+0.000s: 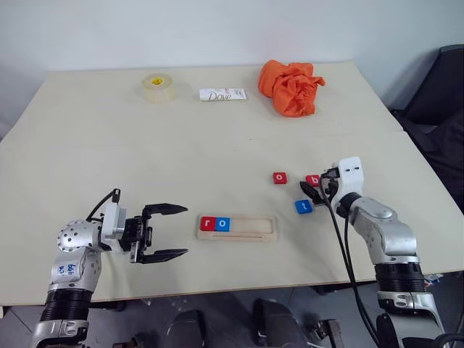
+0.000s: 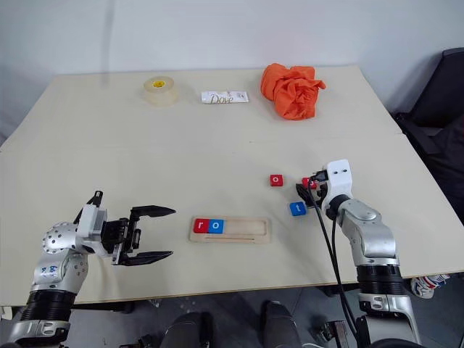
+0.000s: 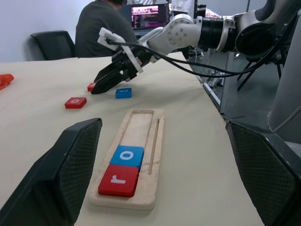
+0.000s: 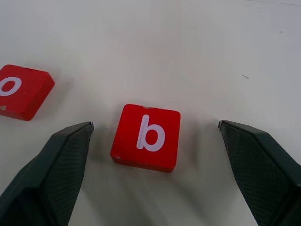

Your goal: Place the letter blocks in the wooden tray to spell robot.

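With r and o filling the tray's (image 1: 250, 230) left end, the b tile (image 4: 146, 137) lies flat on the worktop at centre-right, between the spread fingers of the right gripper (image 4: 155, 136); the left gripper (image 1: 165, 232), lower left, gapes empty.

- My worktop (image 1: 109, 145) is a pale beige surface.
- Along the top of the frame lie a tape roll (image 1: 159, 87), a white Dove packet (image 1: 222, 94) and a crumpled orange cloth (image 1: 291, 87).
- The wooden tray (image 1: 246, 228) lies at lower centre.
- Right of centre, three loose letter blocks lie on it: red o (image 1: 280, 177), red b (image 4: 146, 137), blue t (image 1: 304, 206).
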You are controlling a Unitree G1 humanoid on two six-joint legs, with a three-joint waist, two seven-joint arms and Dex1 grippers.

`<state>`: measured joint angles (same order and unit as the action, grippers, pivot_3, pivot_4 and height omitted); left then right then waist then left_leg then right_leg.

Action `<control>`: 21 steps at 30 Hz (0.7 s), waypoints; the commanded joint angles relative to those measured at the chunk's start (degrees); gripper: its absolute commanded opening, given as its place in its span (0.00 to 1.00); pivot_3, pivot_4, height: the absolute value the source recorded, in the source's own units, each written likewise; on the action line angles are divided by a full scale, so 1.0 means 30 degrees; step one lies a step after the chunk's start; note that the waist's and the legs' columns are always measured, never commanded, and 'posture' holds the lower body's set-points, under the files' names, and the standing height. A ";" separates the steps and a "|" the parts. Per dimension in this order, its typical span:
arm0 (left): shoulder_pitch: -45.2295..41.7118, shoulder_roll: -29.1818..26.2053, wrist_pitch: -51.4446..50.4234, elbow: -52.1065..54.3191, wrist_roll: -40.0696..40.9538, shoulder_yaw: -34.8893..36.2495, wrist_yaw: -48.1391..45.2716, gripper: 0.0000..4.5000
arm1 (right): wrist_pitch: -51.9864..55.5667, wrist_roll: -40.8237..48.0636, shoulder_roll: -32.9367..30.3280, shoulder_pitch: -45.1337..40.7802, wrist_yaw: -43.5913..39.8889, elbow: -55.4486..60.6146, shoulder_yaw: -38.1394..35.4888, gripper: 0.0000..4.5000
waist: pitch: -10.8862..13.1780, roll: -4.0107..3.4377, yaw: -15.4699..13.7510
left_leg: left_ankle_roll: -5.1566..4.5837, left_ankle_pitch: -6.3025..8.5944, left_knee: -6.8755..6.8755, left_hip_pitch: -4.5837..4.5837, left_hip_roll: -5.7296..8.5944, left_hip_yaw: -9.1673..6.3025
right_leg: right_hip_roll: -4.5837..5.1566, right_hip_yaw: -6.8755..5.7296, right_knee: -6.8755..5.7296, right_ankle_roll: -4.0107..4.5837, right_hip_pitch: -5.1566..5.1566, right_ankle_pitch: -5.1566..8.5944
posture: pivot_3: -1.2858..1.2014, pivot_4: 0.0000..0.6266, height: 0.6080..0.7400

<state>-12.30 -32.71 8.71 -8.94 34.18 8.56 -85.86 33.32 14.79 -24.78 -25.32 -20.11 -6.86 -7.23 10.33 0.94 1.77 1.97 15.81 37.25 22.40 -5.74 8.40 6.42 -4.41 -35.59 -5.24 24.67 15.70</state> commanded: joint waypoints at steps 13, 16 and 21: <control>-0.0502 -0.0434 0.0575 -0.1187 0.0217 0.0896 -0.0491 1.00 | 0.2386 0.1017 0.0183 0.0991 0.1193 0.5757 -0.1498 0.33 | 0.0001 -0.0001 -0.0025 | 0.0003 -0.0002 -0.0022 0.0019 -0.0002 -0.0001 | 0.0000 -0.0001 -0.0004 0.0008 0.0040 0.0004 | 0.52 0.24 1.00; -0.0759 -0.0559 0.0692 -0.1745 0.0192 0.0956 -0.0816 1.00 | 0.4016 0.1422 0.0375 0.2695 0.1819 0.9046 -0.1991 0.33 | 0.0000 -0.0001 -0.0085 | 0.0005 0.0003 -0.0030 0.0040 -0.0001 -0.0003 | 0.0000 -0.0004 0.0015 0.0010 0.0050 0.0006 | 0.52 0.24 1.00; -0.1195 -0.0585 0.1374 -0.2916 0.0112 0.0681 -0.1697 1.00 | 0.7015 0.1570 0.1652 0.6726 0.3985 1.5020 -0.2583 0.33 | -0.0003 0.0005 -0.0103 | -0.0004 0.0042 -0.0026 0.0075 -0.0001 -0.0021 | 0.0001 -0.0023 0.0046 0.0023 0.0057 0.0015 | 0.52 0.24 1.00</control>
<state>-15.38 -34.29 11.39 -17.24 34.15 10.53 -86.03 52.37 19.13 -20.39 -6.12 -10.25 31.89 -13.28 10.32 0.96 1.46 1.92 15.95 37.18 22.68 -5.72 8.35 6.44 -4.48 -35.45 -5.18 24.86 15.74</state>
